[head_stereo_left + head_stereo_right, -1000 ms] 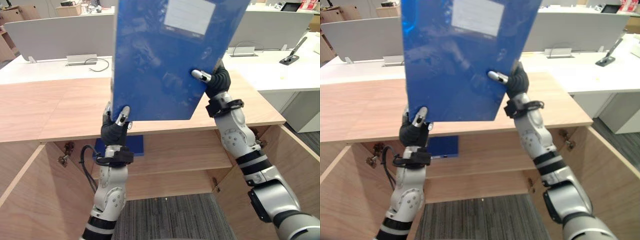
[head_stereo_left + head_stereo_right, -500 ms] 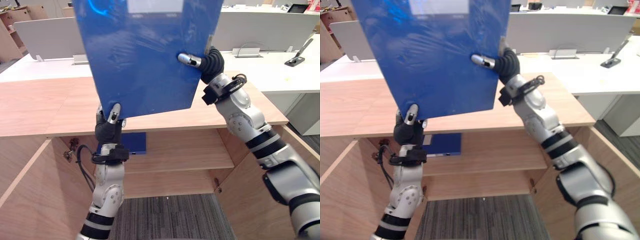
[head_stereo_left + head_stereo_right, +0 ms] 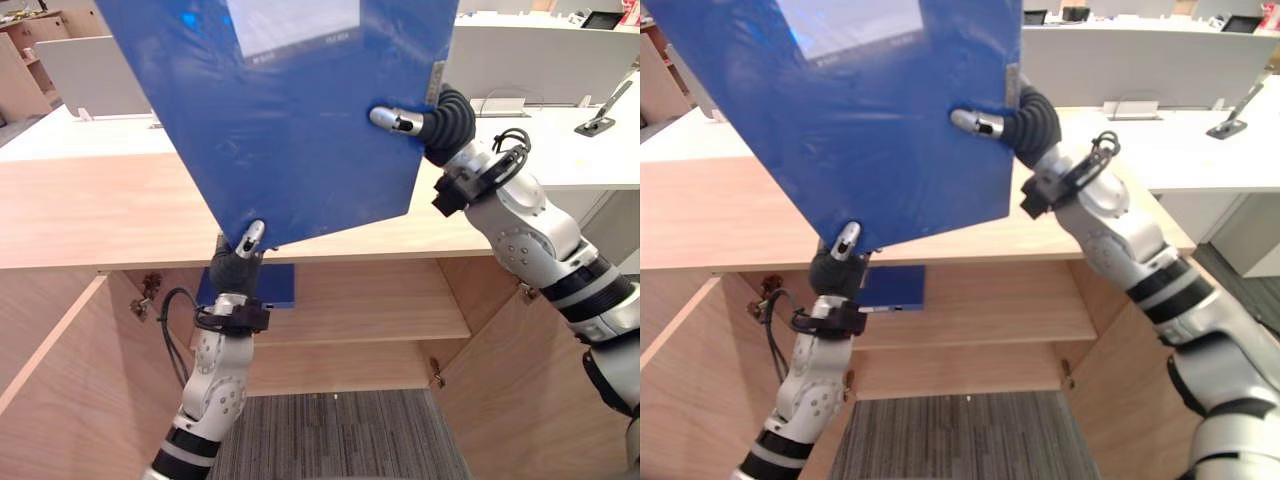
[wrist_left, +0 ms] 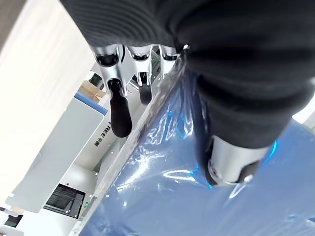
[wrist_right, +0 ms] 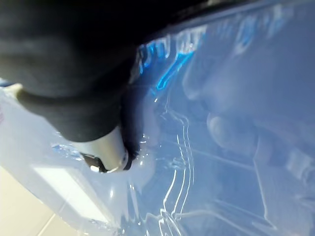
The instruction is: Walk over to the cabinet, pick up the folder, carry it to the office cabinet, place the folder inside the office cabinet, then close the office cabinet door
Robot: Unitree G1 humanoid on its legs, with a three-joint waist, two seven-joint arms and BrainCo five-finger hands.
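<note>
A large blue folder [image 3: 300, 120] with a white label is held upright in front of me, above the wooden cabinet's top [image 3: 90, 210], its top leaning to my left. My left hand [image 3: 238, 262] pinches its lowest corner: in the left wrist view the thumb [image 4: 229, 157] lies on the glossy cover [image 4: 162, 196] and the fingers [image 4: 119, 110] stand behind its edge. My right hand [image 3: 445, 115] grips the right edge higher up, thumb [image 5: 103, 152] pressed on the front, fingers hidden behind.
Below the folder the cabinet stands with both doors [image 3: 50, 380] swung out. A blue item [image 3: 272, 285] lies on its shelf [image 3: 370, 300], and grey carpet [image 3: 340, 430] shows below. White desks with grey partitions [image 3: 540, 60] stand behind.
The folder has rotated so its top leans left and one corner points down at my left hand. My right hand has risen a little. The view has shifted too.
</note>
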